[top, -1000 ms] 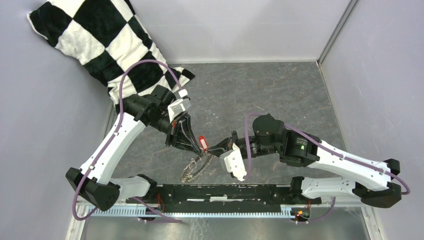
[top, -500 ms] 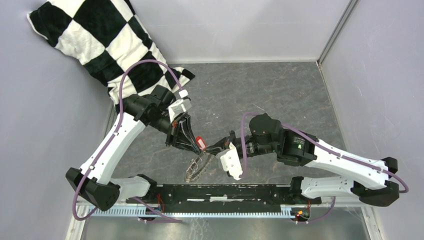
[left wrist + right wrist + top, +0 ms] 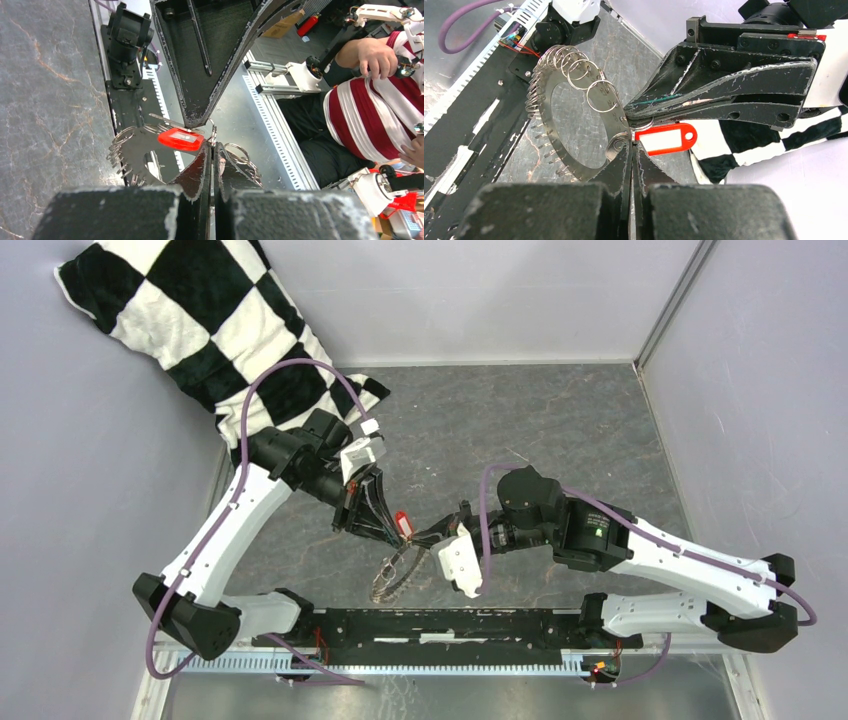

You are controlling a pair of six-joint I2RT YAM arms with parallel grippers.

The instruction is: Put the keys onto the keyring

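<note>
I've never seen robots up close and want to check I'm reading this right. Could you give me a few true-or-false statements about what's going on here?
1. Both claws are shut. True: the left claw and the right claw are each pinched closed, tip to tip.
2. The red tag lies flat on the table. False: it hangs in the air at the tip of the left claw, by its small ring.
3. A black-and-white checkered cloth lies at the far left. True.
4. The keyring rests on the cloth. False: the right claw pinches its edge and it hangs above the table, between the two arms.
5. The two claws are far apart. False: their tips nearly meet.
</note>
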